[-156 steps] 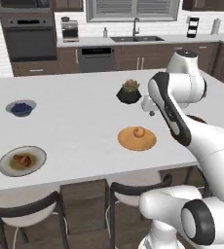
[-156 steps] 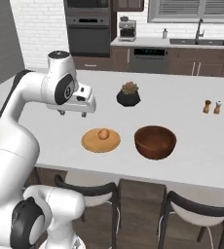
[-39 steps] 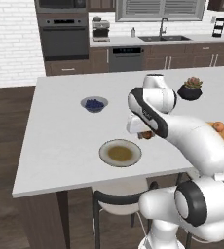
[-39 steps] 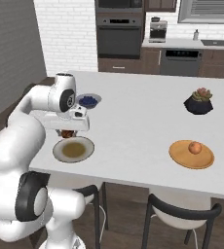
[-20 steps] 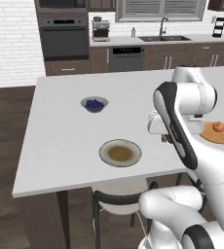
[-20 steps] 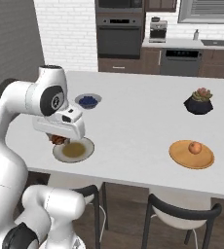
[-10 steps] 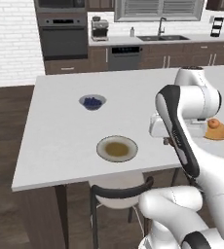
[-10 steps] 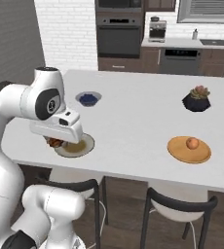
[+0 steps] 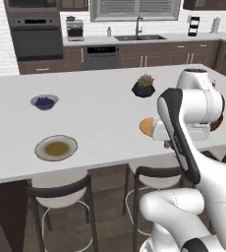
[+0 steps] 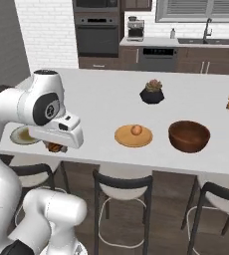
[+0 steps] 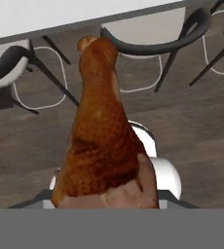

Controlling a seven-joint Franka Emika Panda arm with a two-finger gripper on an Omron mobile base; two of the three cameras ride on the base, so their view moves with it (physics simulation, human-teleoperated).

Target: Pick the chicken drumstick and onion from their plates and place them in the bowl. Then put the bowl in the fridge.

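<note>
Task status: first pick complete, first placement pending.

The gripper (image 10: pixel 55 146) pinches the drumstick (image 11: pixel 103 146). In the hand view the meat rises from between the fingertips and hides them; below it lie dark floor and stools (image 11: pixel 148 36), so the load hangs off the near edge of the counter (image 9: pixel 100 113), not above it. In the right base view a brown lump shows under the hand, just beside the cream plate (image 9: pixel 56 147).

The cream plate shows a bare olive-brown centre. The onion (image 10: pixel 136 130) sits on the wooden plate (image 10: pixel 126 139), untouched. The bowl (image 10: pixel 188 135) stands just right of the wooden plate and looks empty. A potted succulent (image 10: pixel 153 91) stands behind the wooden plate, well apart from it. A blueberry bowl (image 9: pixel 44 102) stands behind the cream plate.

Remaining steps, judged from this layout:
1. Carry the drumstick past the wooden plate and release it in the bowl.
2. Pick the onion and place it in the bowl.
3. Lift the bowl and put it in the fridge.

Progress: roughly one quarter. Nothing has reached the bowl yet.
</note>
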